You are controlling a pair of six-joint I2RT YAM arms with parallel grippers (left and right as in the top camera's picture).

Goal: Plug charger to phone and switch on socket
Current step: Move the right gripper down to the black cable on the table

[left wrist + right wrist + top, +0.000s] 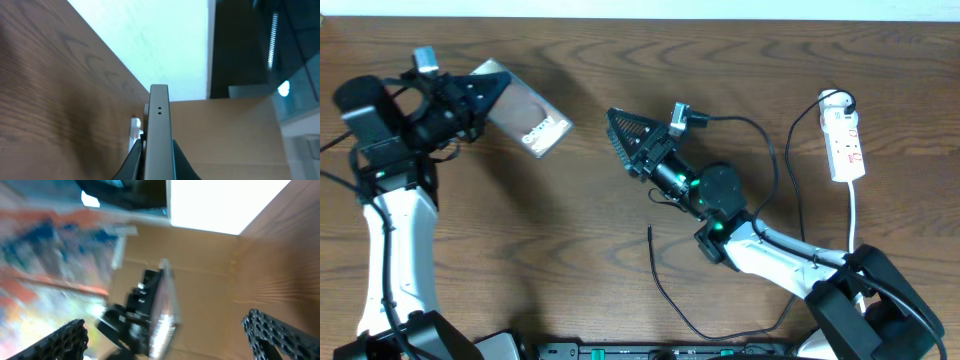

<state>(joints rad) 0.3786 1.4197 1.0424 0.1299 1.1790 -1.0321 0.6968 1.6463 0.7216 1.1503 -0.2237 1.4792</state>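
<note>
Charger [652, 262] lies loose on the near table [520, 230], beyond it the right gripper [623, 142] spread wide and empty, the left gripper [485, 95] clamped on the phone [530, 118] with white lettering too small to read, socket [845, 140] far right.

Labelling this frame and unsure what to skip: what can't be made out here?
Switch position on the socket: overhead, too small.
Tip shape of the charger: overhead, too small.
Gripped end of the phone: overhead, covered by the left gripper; left wrist shows only one thin edge.
Right wrist view: motion blur smears everything.
</note>
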